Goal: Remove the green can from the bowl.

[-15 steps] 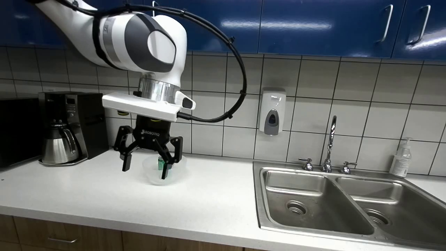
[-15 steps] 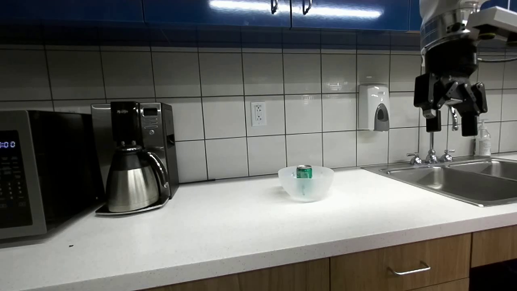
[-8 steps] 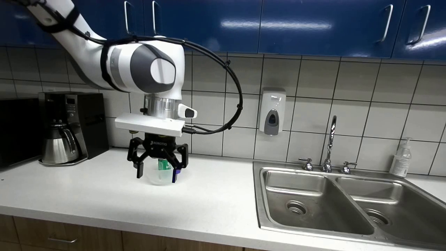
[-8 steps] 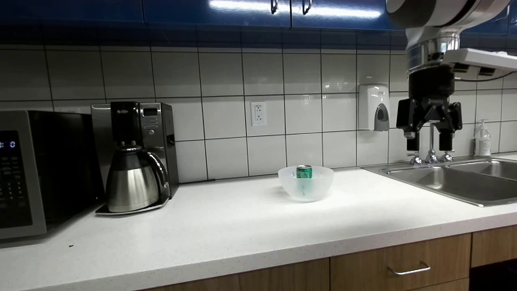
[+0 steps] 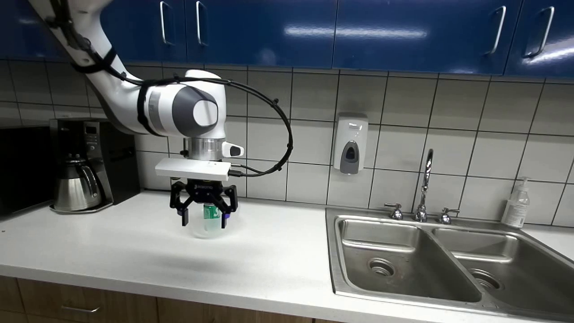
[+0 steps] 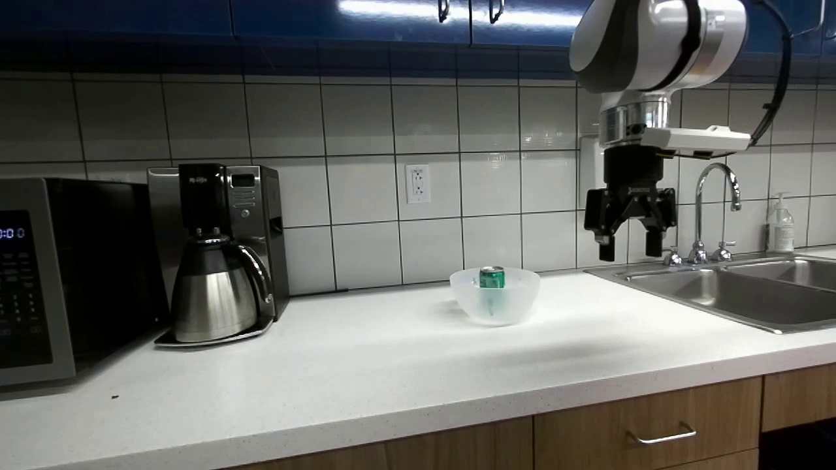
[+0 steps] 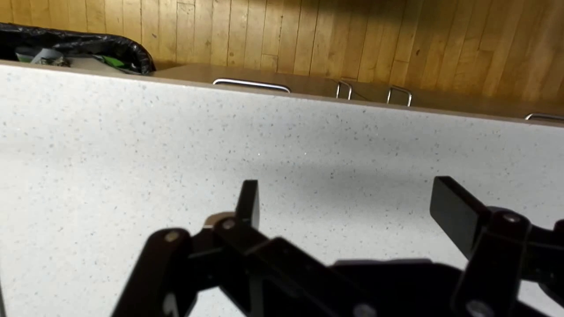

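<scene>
In an exterior view, the green can (image 6: 492,279) is found upright in the bowl (image 6: 507,307), its silvery top seen over the near rim. The gripper (image 6: 630,250) is noted to the right, higher than the bowl and well apart from it; the jaws are wide apart, with nothing held.

In an exterior view, the gripper (image 5: 204,220) is recorded on the near side of the bowl; the green can (image 5: 210,212) is framed by the fingers (image 5: 184,218) in line of sight only.

In the wrist view, counter (image 7: 110,154) and floor (image 7: 286,35) are shown, with green can and bowl out of frame.

The step is judged an approach: the gripper is best brought to the far side, centred over the green can, then lowered straight, a finger passed down each side within the bowl wall. By rim contact the bowl could be shifted.
</scene>
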`<state>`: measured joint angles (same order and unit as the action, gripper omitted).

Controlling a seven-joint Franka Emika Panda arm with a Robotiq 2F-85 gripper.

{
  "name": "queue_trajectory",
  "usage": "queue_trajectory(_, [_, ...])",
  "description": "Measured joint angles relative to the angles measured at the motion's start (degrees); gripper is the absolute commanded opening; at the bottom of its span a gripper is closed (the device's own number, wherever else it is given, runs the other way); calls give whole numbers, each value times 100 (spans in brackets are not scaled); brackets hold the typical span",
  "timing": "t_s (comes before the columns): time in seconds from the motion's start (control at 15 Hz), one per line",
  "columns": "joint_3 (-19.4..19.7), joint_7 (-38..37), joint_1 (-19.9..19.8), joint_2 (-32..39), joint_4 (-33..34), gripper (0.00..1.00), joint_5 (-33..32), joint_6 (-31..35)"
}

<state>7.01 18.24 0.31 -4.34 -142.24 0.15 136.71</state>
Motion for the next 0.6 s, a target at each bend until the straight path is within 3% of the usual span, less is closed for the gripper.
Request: queue_trajectory(0.6, [-347,-565,-1,1614,1721,100,32,159])
